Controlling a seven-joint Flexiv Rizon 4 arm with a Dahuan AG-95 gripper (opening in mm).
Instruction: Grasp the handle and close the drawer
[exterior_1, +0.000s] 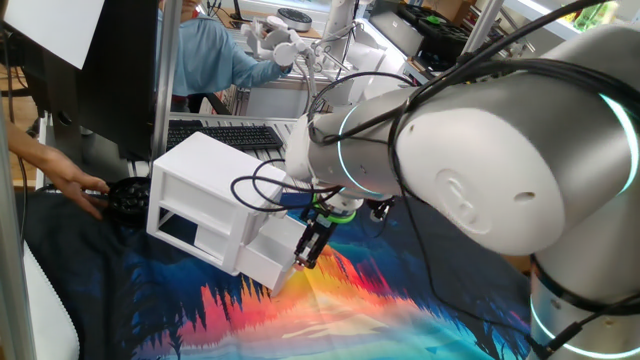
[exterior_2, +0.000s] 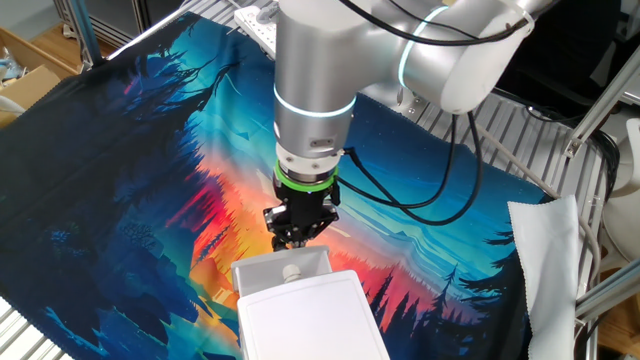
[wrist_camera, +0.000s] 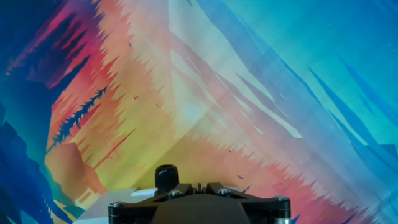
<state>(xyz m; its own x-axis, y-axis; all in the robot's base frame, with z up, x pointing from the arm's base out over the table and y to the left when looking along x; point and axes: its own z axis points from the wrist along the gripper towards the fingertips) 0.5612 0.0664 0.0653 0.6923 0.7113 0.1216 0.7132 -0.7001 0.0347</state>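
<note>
Near the mat's middle, your gripper (exterior_2: 298, 232) hangs jaws pressed together at the pulled-out bottom drawer (exterior_1: 272, 250) front; pinch its small dark handle (wrist_camera: 166, 177) squarely (light plastic, slippery knob).

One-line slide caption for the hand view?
Shut pincer pointing down at the drawer's dark handle, over the colourful cloth.

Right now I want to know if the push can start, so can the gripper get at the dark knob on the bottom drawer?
Probably yes. The gripper hangs, jaws shut, right at the pulled-out drawer front, and the hand view shows the handle beside its fingers with nothing between. Whether it actually pinches the knob isn't clear.
</note>
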